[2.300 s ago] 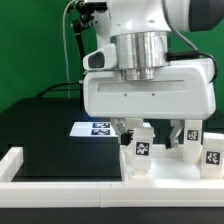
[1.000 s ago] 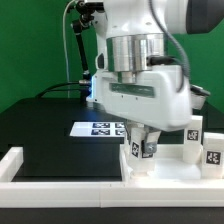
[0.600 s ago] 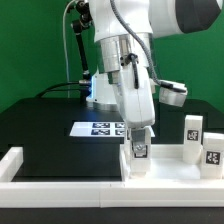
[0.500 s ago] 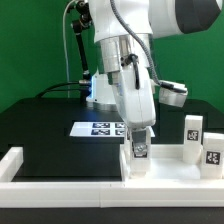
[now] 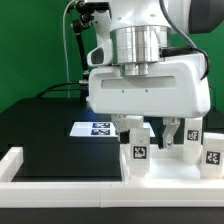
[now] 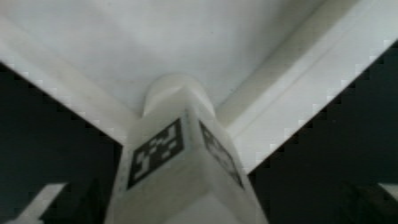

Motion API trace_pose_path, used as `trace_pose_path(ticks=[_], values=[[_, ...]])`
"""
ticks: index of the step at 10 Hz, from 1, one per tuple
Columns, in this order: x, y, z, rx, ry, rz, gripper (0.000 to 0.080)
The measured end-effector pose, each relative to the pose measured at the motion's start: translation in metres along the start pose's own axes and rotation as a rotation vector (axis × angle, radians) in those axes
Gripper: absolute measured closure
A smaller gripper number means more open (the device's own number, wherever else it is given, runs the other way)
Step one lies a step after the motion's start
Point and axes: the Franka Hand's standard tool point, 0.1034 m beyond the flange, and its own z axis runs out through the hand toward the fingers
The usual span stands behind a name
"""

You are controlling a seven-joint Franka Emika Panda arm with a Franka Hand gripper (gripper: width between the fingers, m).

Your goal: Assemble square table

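Worktop (image 5: pixel 45 125): black surface with a green backdrop behind it; a long white border bar (image 5: pixel 60 172) runs along its near edge and turns up at the near corner on the exterior view's left.
Arm: the big white wrist housing fills the middle of the exterior view, hanging over the near edge toward the exterior view's right.
Square panel (image 5: pixel 165 165): white, lying flat against the border bar at the near edge, right of centre in the exterior view; the wrist view shows its pale surface and raised rim below the camera.
Marker board (image 5: pixel 98 128): flat on the worktop behind the panel, near the middle.
Legs: one tagged leg (image 5: pixel 138 152) stands upright on the panel's corner; two more (image 5: pixel 190 140) stand near the edge on the exterior view's right.
Claw (image 5: pixel 140 135): fingers straddle the top of the upright leg; they do not clamp it but stand apart.
Step, as I judge it: screwing this leg into the panel's corner.
Risk: if the leg sits crooked in its hole, turning could jam the thread or drag the panel; a loose hold would slip around the leg; a wide swing could topple the neighbouring legs.
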Motion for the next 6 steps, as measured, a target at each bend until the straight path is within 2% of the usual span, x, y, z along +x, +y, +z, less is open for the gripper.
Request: trace_pose_path(ticks=[2, 4, 6], values=[[0.0002, 0.0003, 0.0001, 0.000, 0.000, -0.147, 0.0150], [0.0040, 0.0039, 0.0024, -0.010, 0.014, -0.437, 0.0150], [0.0039, 0.0037, 0.0024, -0.009, 0.014, -0.406, 0.0150]])
